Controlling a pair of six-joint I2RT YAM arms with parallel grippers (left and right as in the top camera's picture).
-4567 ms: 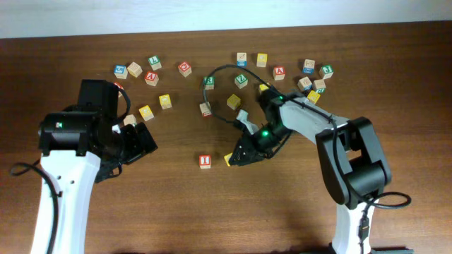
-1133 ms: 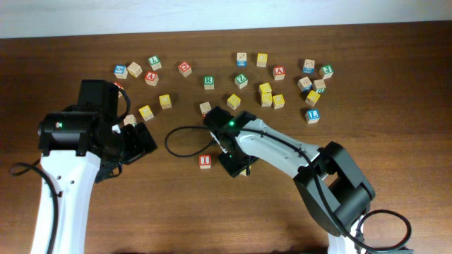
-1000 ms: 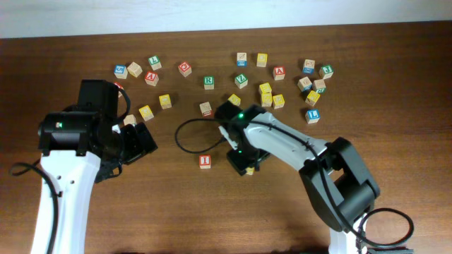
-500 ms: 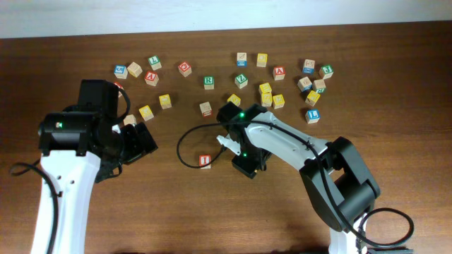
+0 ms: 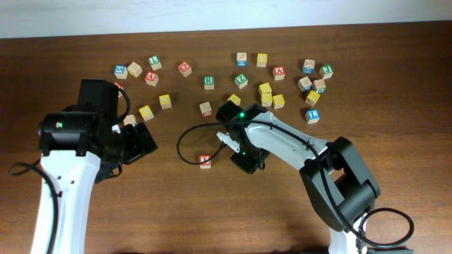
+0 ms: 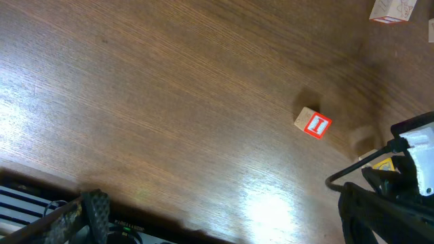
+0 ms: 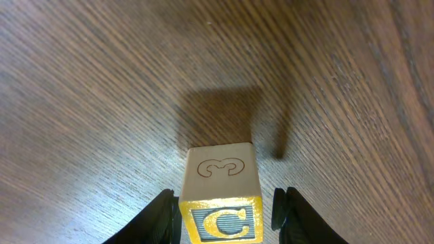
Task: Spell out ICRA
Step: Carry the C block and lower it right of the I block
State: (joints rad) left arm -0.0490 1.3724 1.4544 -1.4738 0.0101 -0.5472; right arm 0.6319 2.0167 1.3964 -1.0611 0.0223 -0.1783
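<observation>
- The wooden table point(image 5: 395, 212) holds a scatter of spare letter blocks point(image 5: 279, 71) along its far edge, well apart from the work.
- The left gripper point(image 5: 138, 144) hangs empty with its jaws spread wide, so we judge a clash unlikely.
- The right gripper point(image 5: 246, 161) stands low, its fingers point(image 7: 163, 210) flanking the yellow C block. We cannot tell whether they pinch it yet.
- A black cable point(image 5: 182, 141) loops out and back to the right gripper, passing over the red I block. Any sweep of the right arm could snag that block and drag it askew.
- The I block point(image 5: 205, 161) lies near the gripper, with bare wood between them.
- The C block point(image 7: 220, 179) sits on the wood between the fingers. We think an off-centre squeeze could twist it out of line with the I.
</observation>
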